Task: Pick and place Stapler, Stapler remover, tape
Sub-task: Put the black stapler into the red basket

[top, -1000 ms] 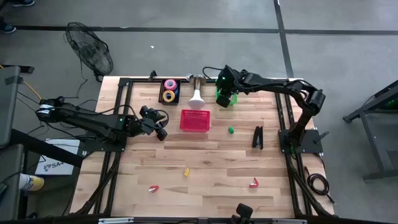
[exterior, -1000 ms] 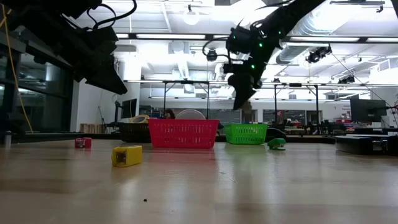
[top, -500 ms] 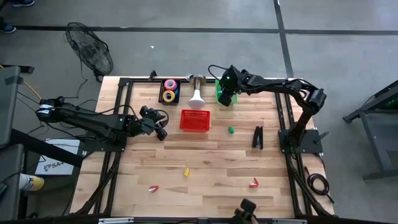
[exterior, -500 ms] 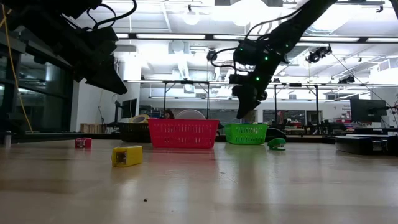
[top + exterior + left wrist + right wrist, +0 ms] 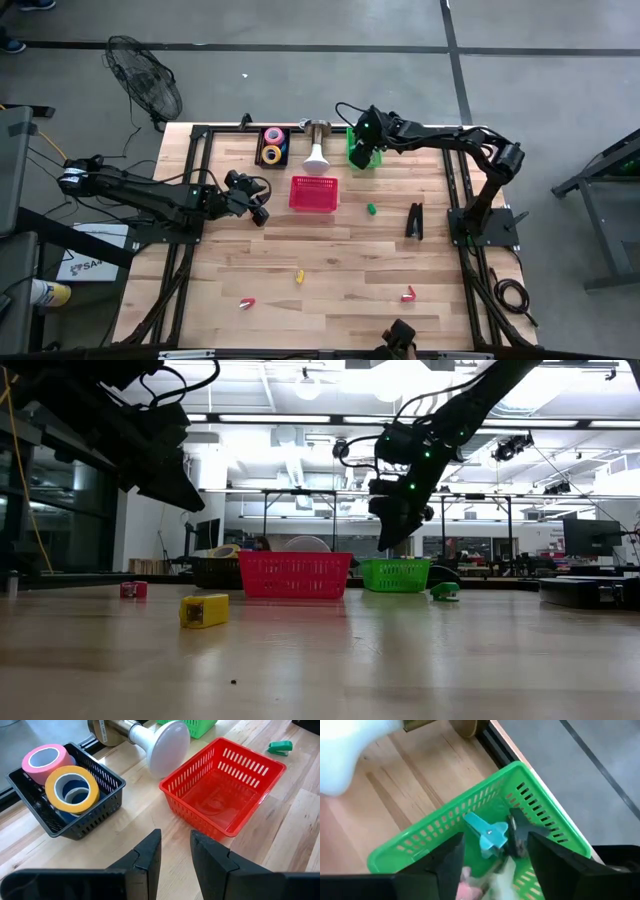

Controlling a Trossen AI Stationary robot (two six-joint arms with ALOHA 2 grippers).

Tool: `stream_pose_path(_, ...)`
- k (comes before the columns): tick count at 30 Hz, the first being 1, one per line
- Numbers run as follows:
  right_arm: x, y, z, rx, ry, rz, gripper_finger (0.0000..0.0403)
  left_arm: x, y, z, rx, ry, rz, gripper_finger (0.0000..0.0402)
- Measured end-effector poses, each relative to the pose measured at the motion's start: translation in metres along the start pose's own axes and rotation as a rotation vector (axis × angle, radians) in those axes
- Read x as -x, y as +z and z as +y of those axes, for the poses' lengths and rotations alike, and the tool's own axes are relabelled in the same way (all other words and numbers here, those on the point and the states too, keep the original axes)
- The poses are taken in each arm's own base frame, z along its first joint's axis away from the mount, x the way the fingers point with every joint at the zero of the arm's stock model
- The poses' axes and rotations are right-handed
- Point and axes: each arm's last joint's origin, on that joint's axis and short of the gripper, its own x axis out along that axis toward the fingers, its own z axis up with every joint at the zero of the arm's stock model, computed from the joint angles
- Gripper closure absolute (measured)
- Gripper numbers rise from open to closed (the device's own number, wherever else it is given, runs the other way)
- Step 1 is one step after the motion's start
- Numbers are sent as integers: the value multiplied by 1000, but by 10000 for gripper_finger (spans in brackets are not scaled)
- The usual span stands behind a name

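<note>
Hovering over the green basket (image 5: 470,820), the right gripper (image 5: 492,857) has its fingers spread and empty — a teal staple remover (image 5: 487,835) sits inside the basket below. The left gripper (image 5: 175,850), narrowly parted, holds nothing near the red basket (image 5: 225,795) — tape rolls (image 5: 65,780) fill the black basket (image 5: 95,815)

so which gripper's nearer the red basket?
Left. The left gripper sits just beside the red basket, off its left side; the right gripper hangs over the green basket beyond it.
</note>
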Motion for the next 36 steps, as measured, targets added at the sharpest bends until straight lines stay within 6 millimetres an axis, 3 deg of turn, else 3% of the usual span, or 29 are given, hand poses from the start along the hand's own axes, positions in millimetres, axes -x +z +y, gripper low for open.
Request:
stream_pose_path(4,6,0,-2,-23,-53,31,173,0,0,0,0,-7,4,300)
stream_pose_path(9,37,2,-8,-159,-96,93,170,0,0,0,-3,-4,2,300)
stream_pose_path(17,99,-25,-10,-333,-117,313,170,0,0,0,-50,17,-10,300)
stream_pose_path(22,124,-40,4,-385,-172,429,173,0,5,-1,-110,11,-51,300)
stream_pose_path(29,133,-60,39,-453,-267,500,171,0,9,-4,-147,-27,-85,300)
stream_pose_path(36,119,-104,63,-534,-314,623,161,0,8,-4,-155,-29,-78,300)
